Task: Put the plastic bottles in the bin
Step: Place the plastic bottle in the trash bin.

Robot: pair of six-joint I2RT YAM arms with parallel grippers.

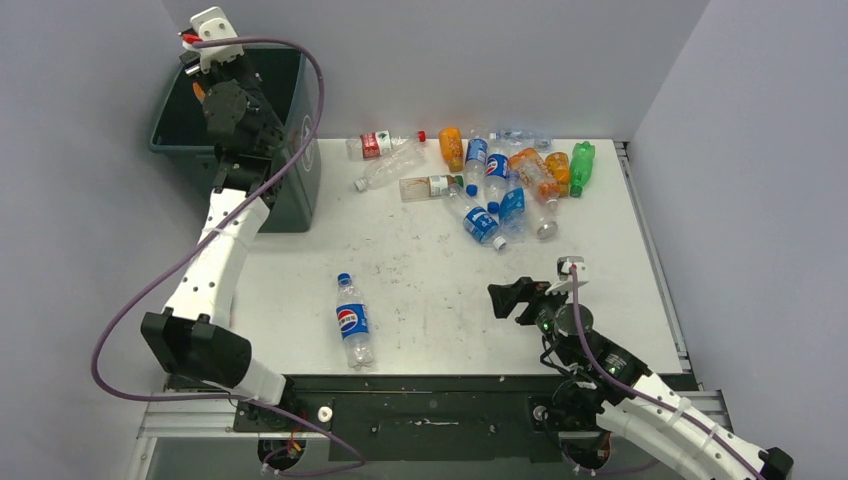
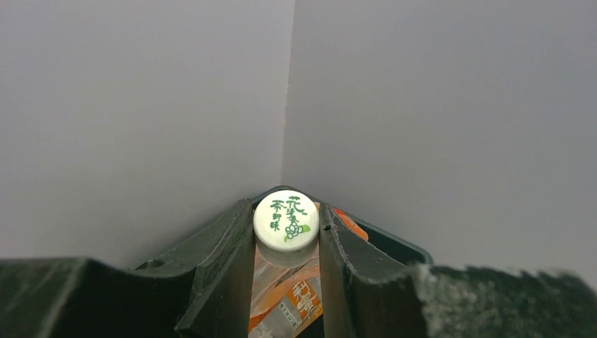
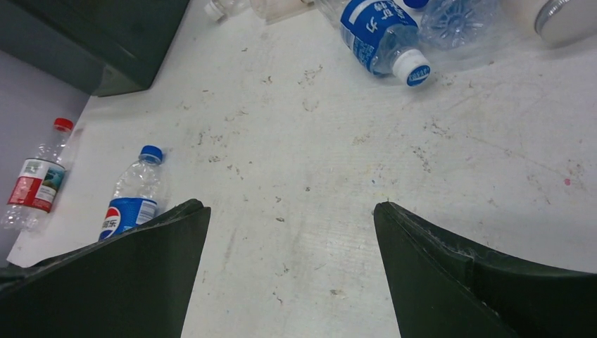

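The dark green-grey bin [image 1: 175,140] stands at the far left. My left gripper [image 1: 197,84] is raised over its opening, shut on a clear bottle with an orange label [image 2: 296,296] and a white cap [image 2: 286,220]; the bin's rim [image 2: 384,238] shows just behind it. A Pepsi bottle [image 1: 352,320] lies alone at the near middle and also shows in the right wrist view [image 3: 134,201]. Several clear, orange and green bottles [image 1: 500,175] lie piled at the far middle. My right gripper [image 1: 505,297] [image 3: 290,205] is open and empty, low over bare table.
The white table [image 1: 430,290] ends at a wall behind and grey side panels. In the right wrist view a red-labelled bottle [image 3: 39,179] lies past the Pepsi bottle near the table's left edge, the bin's corner [image 3: 105,42] shows top left, and a blue-labelled bottle [image 3: 380,35] lies ahead.
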